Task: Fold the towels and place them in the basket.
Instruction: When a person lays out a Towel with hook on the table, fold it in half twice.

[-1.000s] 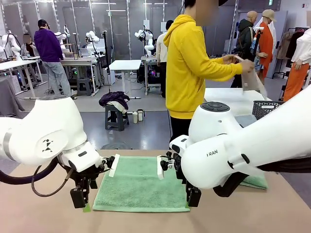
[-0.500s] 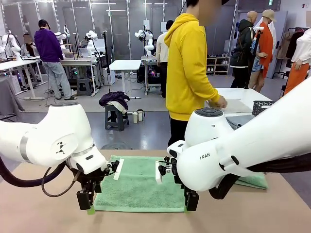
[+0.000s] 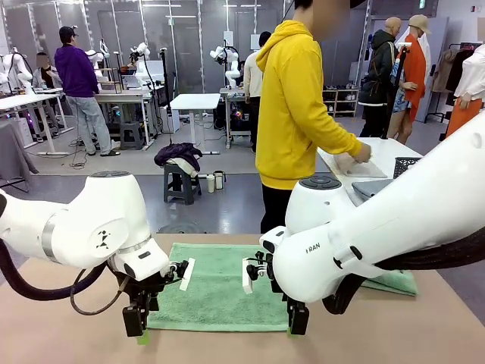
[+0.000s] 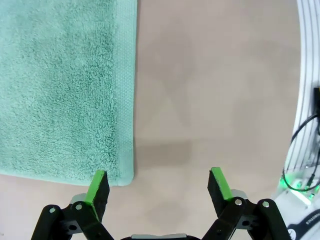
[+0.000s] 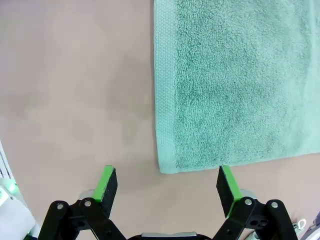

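two towels: flat towel (image 3: 220, 292), far-right towel (image 3: 398, 283); one basket (image 3: 408, 167).

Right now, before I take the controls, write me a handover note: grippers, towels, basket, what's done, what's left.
Left gripper: open, holding nothing, low at the near left corner of the spread towel.
Right gripper: open, holding nothing, low at its near right corner.
Towel lies flat and unfolded on the table. A second towel shows beyond the right arm. Basket is far right.
Done: no fold yet.
Left: grip the corners, fold, then put the towels in the basket.
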{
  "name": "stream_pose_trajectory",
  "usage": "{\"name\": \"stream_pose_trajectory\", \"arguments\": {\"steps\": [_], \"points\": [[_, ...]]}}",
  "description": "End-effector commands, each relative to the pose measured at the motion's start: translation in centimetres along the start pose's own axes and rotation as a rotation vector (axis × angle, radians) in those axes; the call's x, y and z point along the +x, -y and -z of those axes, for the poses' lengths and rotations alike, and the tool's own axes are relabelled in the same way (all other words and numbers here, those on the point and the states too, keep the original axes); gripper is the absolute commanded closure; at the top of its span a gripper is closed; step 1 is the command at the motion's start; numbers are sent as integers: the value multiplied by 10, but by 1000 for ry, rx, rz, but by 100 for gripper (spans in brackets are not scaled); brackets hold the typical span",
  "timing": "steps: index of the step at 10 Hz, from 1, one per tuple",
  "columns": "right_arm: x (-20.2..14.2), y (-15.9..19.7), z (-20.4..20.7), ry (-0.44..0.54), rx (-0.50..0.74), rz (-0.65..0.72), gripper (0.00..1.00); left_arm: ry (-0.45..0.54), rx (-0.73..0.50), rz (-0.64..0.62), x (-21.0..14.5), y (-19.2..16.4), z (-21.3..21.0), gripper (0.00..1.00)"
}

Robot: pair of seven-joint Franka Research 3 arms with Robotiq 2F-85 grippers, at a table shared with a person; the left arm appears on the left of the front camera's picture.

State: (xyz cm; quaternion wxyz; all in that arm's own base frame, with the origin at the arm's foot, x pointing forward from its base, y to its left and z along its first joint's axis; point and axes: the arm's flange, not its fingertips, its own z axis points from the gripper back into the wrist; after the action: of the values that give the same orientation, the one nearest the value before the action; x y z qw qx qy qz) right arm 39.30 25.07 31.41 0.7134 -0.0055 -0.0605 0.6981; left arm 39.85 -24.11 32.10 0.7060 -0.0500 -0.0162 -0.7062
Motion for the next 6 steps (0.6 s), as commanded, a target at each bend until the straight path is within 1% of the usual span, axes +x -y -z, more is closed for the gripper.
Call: {"name": "stream_pose_trajectory", "arguments": {"steps": [1,2,4,6], "points": [[3,6,6,5,-13,-21,0,6,53,-14,3,-7,11,0],[3,6,8,4,-12,-21,0,-8,83,-18,4,-10,16,0],[4,6,12,5,-6,-23,0,0,82,-19,2,-14,18,0],[4,8,18,6,-7,-21,0,-16,70,-19,0,-17,22,0]]}}
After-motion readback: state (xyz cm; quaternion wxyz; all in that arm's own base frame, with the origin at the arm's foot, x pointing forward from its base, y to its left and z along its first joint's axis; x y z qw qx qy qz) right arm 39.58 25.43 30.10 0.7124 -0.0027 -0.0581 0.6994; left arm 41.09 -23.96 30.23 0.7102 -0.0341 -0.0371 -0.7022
